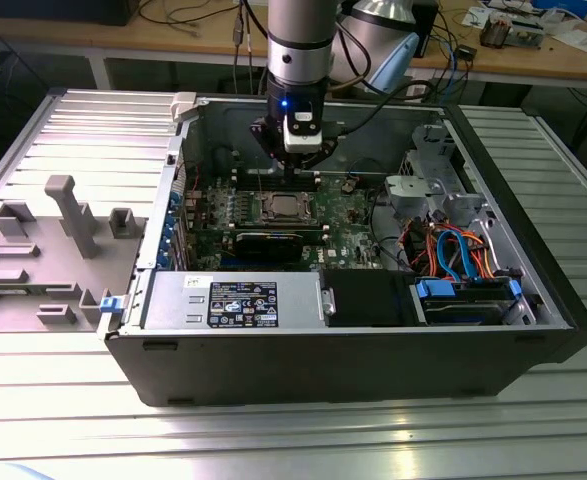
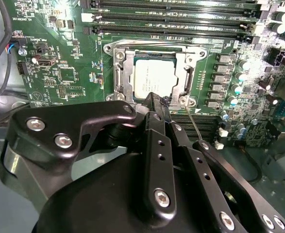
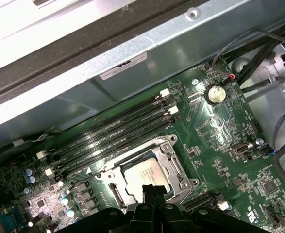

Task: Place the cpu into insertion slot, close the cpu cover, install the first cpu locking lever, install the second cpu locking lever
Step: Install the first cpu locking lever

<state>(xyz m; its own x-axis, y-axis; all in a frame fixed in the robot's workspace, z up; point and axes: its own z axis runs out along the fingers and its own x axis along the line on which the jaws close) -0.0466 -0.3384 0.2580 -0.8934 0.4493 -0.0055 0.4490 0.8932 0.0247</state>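
The cpu (image 2: 153, 77) lies flat in the insertion slot (image 2: 110, 51) on the green board, its silvery face showing through the window of the cpu cover (image 2: 121, 77), which lies down over it. In the first wrist view the cpu (image 3: 144, 175) sits inside the same cover (image 3: 170, 165). My gripper (image 2: 157, 104) hovers just over the socket's edge with its black fingers pressed together and nothing between them. A thin metal lever rod (image 2: 194, 125) slants up beside the fingers. In the exterior view the gripper (image 1: 296, 170) hangs above the socket (image 1: 278, 207) inside the open computer case.
Long black memory slots (image 2: 171, 22) run beside the socket. A grey labelled power supply box (image 1: 238, 300) and a black drive box (image 1: 368, 298) sit along the case front. Coloured cables (image 1: 453, 250) fill the exterior view's right. A grey fixture (image 1: 68, 215) stands outside the case.
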